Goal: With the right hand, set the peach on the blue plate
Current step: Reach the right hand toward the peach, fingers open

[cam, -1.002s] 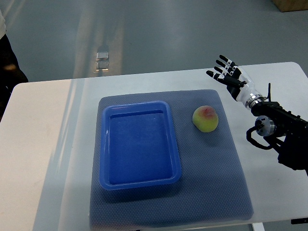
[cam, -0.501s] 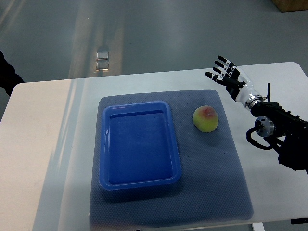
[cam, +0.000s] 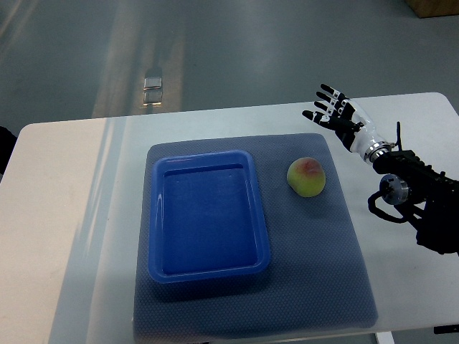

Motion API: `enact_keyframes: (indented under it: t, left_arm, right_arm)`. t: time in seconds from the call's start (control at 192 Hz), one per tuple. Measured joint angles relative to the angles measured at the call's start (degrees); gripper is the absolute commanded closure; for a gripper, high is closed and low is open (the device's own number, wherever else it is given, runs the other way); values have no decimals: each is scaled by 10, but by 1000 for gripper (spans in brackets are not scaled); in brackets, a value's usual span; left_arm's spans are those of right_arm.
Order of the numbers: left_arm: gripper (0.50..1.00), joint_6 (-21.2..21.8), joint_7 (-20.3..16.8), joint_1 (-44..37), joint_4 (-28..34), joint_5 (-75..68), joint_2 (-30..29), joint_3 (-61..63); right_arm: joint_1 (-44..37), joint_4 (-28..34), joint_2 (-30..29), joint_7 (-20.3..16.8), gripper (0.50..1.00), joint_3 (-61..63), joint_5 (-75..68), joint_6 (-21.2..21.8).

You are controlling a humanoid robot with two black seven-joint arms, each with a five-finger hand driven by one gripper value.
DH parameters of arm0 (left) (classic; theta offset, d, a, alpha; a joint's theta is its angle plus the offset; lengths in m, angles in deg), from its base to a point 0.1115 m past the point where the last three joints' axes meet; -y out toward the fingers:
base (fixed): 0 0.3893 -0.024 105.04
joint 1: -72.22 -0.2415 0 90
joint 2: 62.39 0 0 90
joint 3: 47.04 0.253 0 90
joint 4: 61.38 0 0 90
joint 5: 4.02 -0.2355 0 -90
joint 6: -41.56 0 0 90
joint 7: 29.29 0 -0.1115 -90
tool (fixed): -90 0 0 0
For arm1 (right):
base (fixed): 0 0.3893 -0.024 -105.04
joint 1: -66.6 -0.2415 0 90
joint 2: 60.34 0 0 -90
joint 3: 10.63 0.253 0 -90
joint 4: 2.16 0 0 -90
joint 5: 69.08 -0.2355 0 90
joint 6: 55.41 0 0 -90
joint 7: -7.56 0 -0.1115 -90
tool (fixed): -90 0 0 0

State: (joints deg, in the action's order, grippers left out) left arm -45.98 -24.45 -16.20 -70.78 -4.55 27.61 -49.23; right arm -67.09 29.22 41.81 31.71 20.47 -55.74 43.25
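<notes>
One plate [cam: 208,215], blue and rectangular, lies on the left half of the mat [cam: 323,258], its long axis running away from the robot; it holds nothing; one peach [cam: 307,177] sits on the mat just right of the plate's far corner, apart from it; one hand, the right [cam: 341,117], hovers over the table [cam: 57,215] beyond the mat's far right corner, fingers spread wide, holding nothing. The peach lies left of the hand and nearer the robot; no left arm shows, so the right is the only reach.
</notes>
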Motion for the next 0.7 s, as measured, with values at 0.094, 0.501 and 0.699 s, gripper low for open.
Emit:
enact_keyframes:
  t: [0.094, 0.501, 0.699]
  left_arm:
    - [500, 0, 0, 0, 0, 0, 0, 1]
    - [500, 0, 0, 0, 0, 0, 0, 2]
    - [500, 0, 1, 1, 1, 0, 0, 3]
  right_arm:
    - [-1, 0, 4, 0, 574, 0, 4, 1]
    - [-11, 4, 44, -1, 574, -6, 118, 67]
    - [-33, 23, 86, 13, 574, -7, 257, 155]
